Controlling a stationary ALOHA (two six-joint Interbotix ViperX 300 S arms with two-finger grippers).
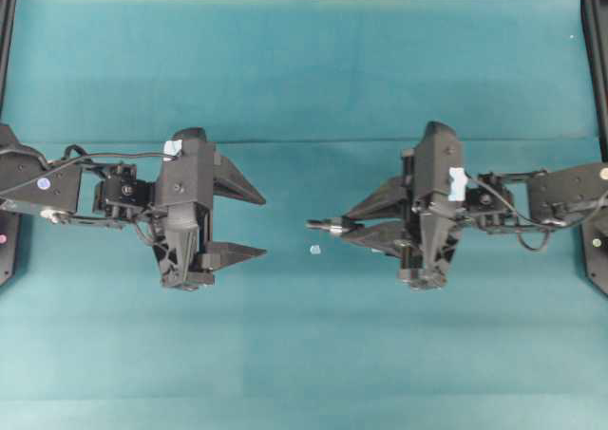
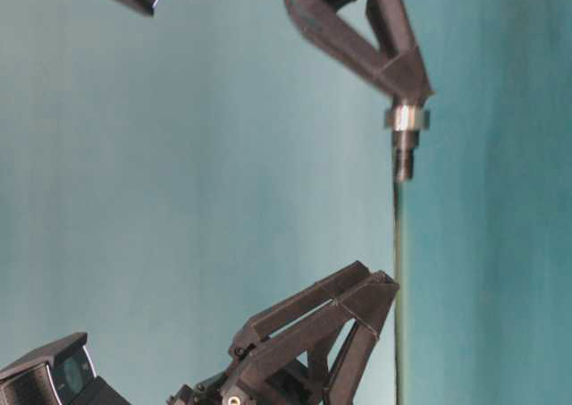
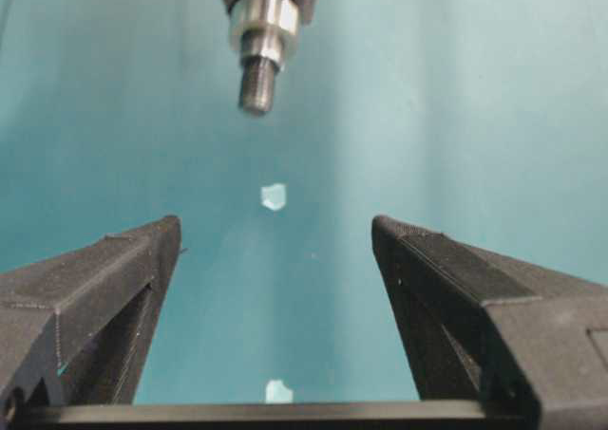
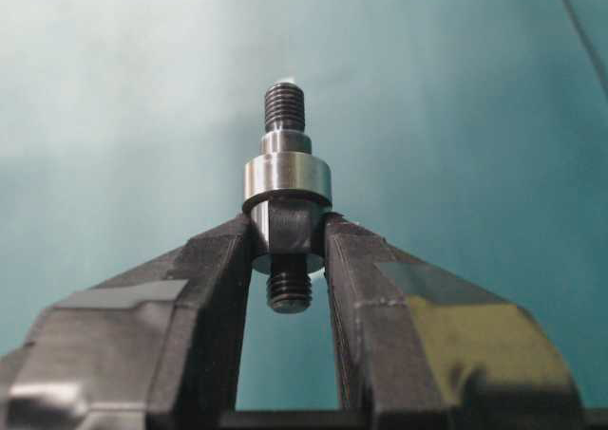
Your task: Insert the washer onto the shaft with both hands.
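A teal cloth covers the table (image 1: 304, 69) from edge to edge, with a faint fold line running across it behind the two arms.

The right gripper (image 1: 344, 227) has its two black fingers pinched together on the shaft (image 1: 323, 226), clamping it near one end. In the overhead view the shaft's long axis lies level and in line with the gripper, sticking straight out past the fingertips toward the left gripper (image 1: 263, 226). The right wrist view shows the same hold from behind: the fingers (image 4: 214, 269) squeeze the shaft's plain middle section, a short threaded end pokes back between them, and ahead of them sit a bright, wider collar, a narrower step and then the threaded tip pointing away. Seen from table level, the shaft (image 2: 405, 141) hangs clear of the cloth with its free threaded end leading.

The left gripper is spread wide with nothing between its fingers. Its two fingers (image 3: 104, 288) frame the cloth in the left wrist view, and the shaft's threaded tip (image 3: 258, 84) points at them from ahead, a little toward the left finger's side and well apart.

A tiny pale, glinting piece (image 1: 314, 250) lies on the cloth between the two grippers, just below the shaft's tip in the overhead view; whether it is the washer is too small to tell.
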